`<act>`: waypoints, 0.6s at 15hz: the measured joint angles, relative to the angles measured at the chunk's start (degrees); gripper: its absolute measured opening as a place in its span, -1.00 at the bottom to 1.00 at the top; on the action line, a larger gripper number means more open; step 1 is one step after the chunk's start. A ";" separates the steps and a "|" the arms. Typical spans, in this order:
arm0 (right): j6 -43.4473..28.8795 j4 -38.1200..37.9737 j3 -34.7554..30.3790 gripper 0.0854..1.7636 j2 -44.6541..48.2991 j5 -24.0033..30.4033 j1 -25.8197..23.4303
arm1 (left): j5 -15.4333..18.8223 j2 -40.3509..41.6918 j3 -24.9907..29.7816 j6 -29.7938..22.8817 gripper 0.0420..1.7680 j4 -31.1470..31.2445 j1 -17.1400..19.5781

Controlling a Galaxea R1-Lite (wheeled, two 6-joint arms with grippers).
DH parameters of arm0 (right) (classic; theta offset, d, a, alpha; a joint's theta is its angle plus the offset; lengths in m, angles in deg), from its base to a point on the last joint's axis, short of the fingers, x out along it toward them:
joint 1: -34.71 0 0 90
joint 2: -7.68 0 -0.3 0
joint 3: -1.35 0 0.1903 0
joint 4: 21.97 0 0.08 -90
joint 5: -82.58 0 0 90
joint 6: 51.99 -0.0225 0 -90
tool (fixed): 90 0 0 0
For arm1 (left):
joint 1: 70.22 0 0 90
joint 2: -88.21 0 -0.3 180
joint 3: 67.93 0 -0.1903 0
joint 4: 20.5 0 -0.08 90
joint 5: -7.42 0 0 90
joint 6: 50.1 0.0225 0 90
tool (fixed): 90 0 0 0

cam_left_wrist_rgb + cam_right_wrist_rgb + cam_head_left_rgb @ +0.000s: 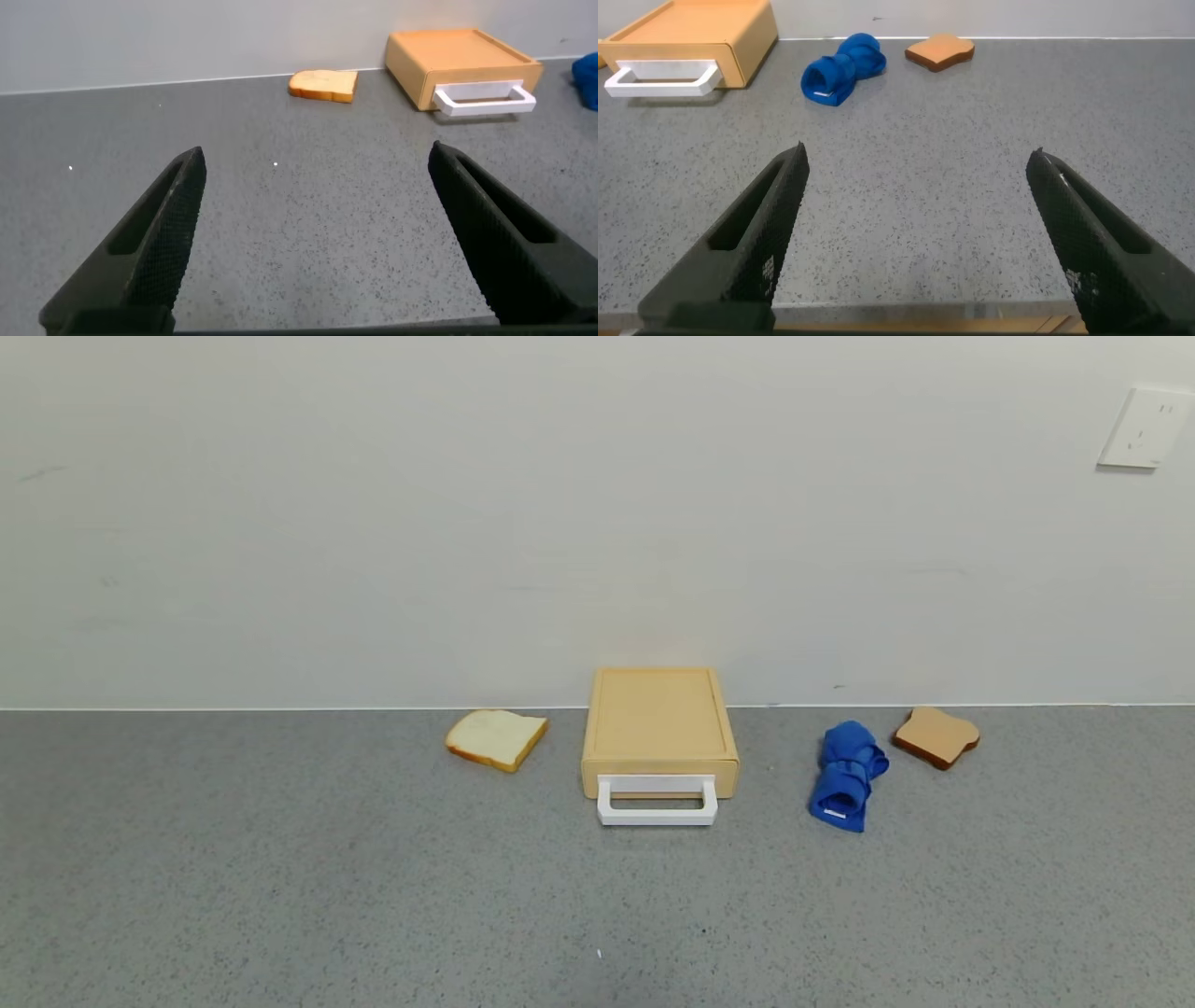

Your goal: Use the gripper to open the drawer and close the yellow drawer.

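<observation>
The pale yellow-tan drawer [658,719] sits shut against the back wall at the middle of the grey counter, its white loop handle [657,803] facing me. It also shows in the left wrist view [462,61] and the right wrist view [696,37]. Neither arm shows in the head view. My left gripper [318,159] is open and empty over bare counter, well short of the drawer. My right gripper [920,159] is open and empty near the counter's front edge, also far from the drawer.
A white bread slice [496,738] lies left of the drawer. A rolled blue cloth [848,775] and a brown bread slice [936,736] lie to its right. A wall socket [1144,427] is at the upper right. The grey counter [280,896] stretches in front.
</observation>
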 joint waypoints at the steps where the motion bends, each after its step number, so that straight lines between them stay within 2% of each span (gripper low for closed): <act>1: -0.02 0.00 0.00 0.94 0.00 -0.02 0.00 | -0.74 0.07 1.05 -1.69 0.94 -0.50 -0.05; 3: 0.00 0.00 0.00 0.94 0.00 0.00 0.00 | -1.63 0.16 1.90 -3.18 0.94 0.13 -0.02; 5: 0.00 0.02 0.00 0.94 0.00 0.00 0.00 | -2.04 0.21 2.06 -2.79 0.94 3.79 -0.02; 9: 0.00 0.02 0.00 0.94 0.00 -0.02 0.00 | -1.71 0.21 2.07 -1.01 0.94 3.00 0.00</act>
